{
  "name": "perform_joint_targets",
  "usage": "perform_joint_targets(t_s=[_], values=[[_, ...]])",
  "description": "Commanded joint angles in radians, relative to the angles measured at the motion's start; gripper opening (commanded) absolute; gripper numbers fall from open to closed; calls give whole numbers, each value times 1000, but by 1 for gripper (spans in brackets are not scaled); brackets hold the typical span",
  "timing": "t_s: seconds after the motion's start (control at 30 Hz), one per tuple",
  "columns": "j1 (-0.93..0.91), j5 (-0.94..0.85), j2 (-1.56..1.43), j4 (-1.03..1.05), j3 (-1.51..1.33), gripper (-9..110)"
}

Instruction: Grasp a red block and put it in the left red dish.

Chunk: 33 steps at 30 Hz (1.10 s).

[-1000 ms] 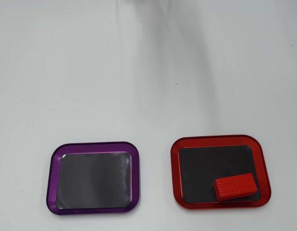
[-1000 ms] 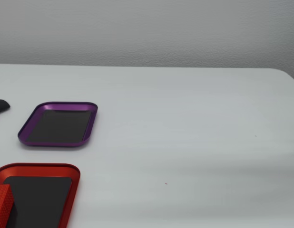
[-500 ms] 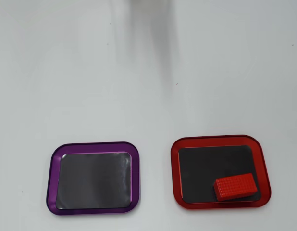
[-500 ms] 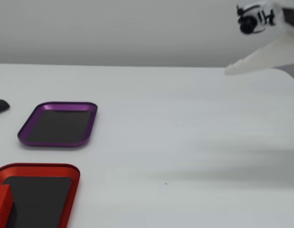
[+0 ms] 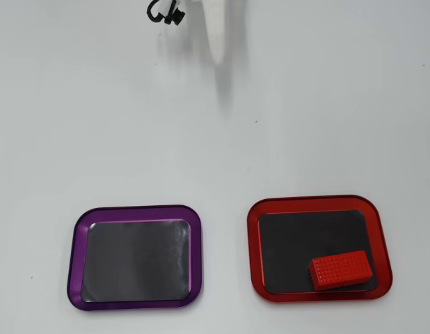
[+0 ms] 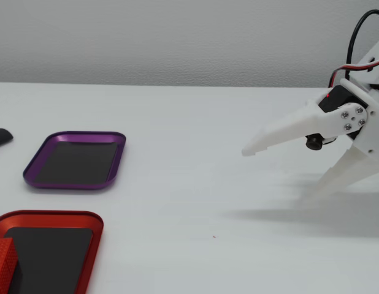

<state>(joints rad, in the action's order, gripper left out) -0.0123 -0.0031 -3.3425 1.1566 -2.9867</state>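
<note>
— So where is the gripper (image 6: 281, 171) now?

— Up at twelve o'clock in the overhead view, far from both trays. Its two white fingers are spread wide in the fixed view, and it holds nothing.

— And the red block (image 5: 339, 270)?

— It lies inside the red dish (image 5: 254, 243), down at the five o'clock corner, touching or nearly touching the rim. In the overhead view that dish sits on the right, at four o'clock on the worktop (image 5: 284, 139). The purple tray (image 5: 79, 240) is at eight o'clock, with nothing in it.

— Then is the job done?

— I think so. The block looks put away.

— What should the arm do well now?

— Keep away from the dish and go home slowly, I would say, so nothing gets bumped.
</note>
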Motion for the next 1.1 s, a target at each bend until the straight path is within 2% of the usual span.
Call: perform_joint_targets(t_s=[0.0,0.3,0.4,0.57,1.07], values=[[-9,8,-121,3,-11,34],[-9,-2,-121,29,-69,32],[-11,-3,-121,31,-69,22],[-11,-5,-121,34,-69,-1],[-2,0,-121,26,-71,0]])
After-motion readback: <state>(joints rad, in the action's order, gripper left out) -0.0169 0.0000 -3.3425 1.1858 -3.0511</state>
